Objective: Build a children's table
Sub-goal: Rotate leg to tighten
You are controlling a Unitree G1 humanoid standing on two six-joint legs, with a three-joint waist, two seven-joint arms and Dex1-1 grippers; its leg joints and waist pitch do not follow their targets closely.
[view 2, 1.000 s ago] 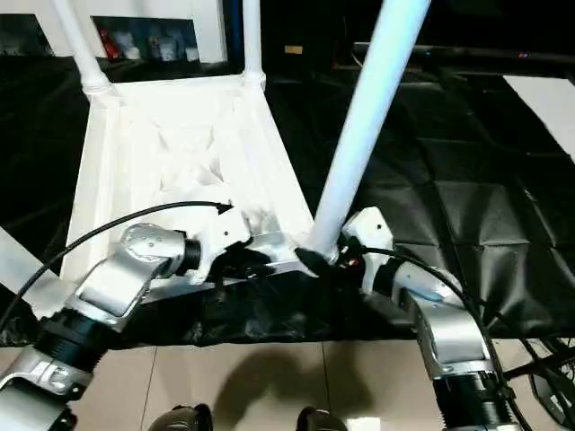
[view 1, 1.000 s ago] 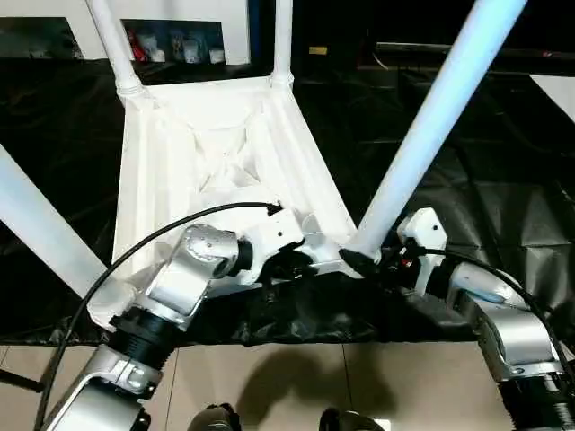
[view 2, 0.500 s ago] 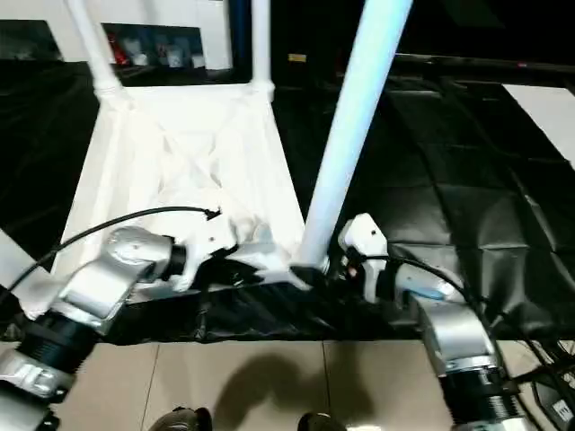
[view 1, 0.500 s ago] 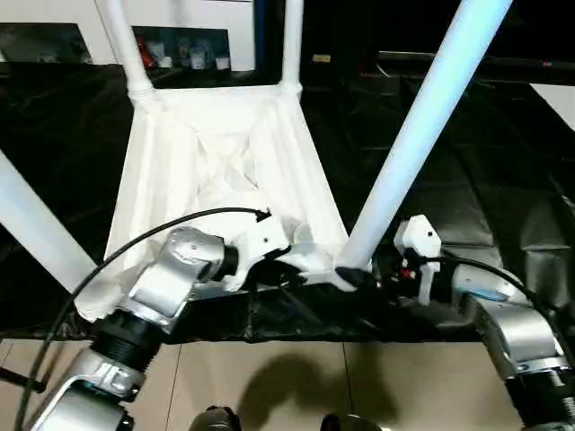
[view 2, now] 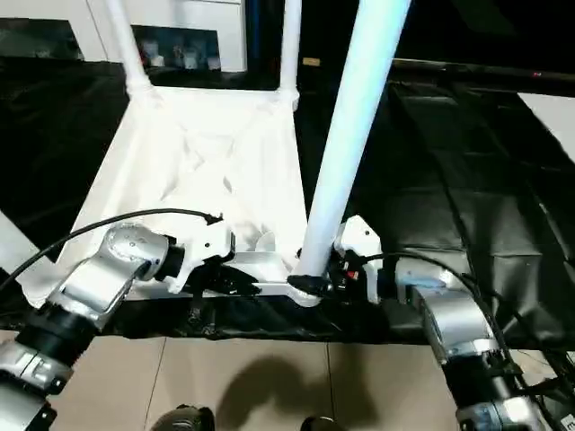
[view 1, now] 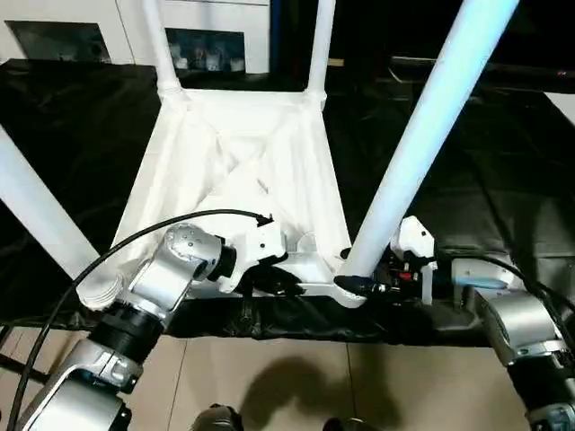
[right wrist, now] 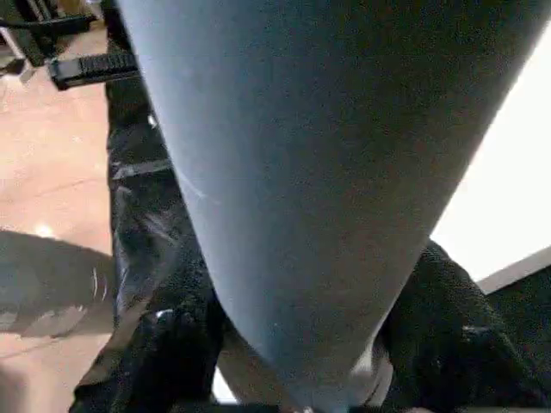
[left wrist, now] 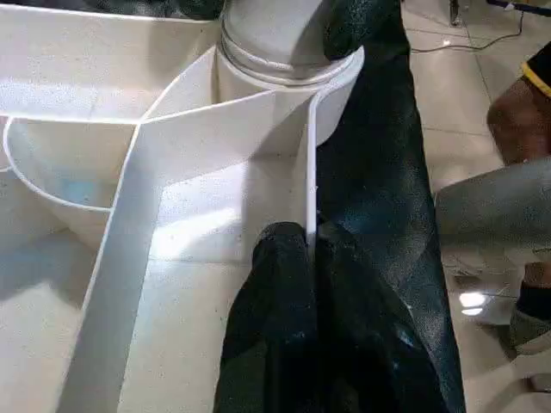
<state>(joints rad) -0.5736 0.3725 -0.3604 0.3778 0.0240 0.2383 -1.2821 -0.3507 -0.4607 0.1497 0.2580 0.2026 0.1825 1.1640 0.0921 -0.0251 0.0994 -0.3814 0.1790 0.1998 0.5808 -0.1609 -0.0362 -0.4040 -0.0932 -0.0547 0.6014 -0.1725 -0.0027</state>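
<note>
The white table top (view 1: 243, 171) lies upside down on a black sheet, ribbed underside up. Two far legs (view 1: 321, 45) and a near left leg (view 1: 40, 215) stand in their corner sockets. The near right leg (view 1: 422, 135) rises from the near right corner socket (left wrist: 275, 60). My right gripper (view 1: 359, 285) is shut around that leg's base, one black finger (right wrist: 164, 361) on each side of the tube (right wrist: 327, 172). My left gripper (view 1: 278, 283) is shut on the top's near rim wall (left wrist: 312, 172), just left of that socket.
The black sheet (view 1: 503, 162) covers the surface under and around the table top. Tan floor tiles (view 1: 287, 377) begin just past its near edge. A white cabinet (view 1: 216, 36) with small items stands at the back left.
The whole view has shifted and tilted. Both grippers keep their holds. The near right leg stands a little more upright in its corner than before.
</note>
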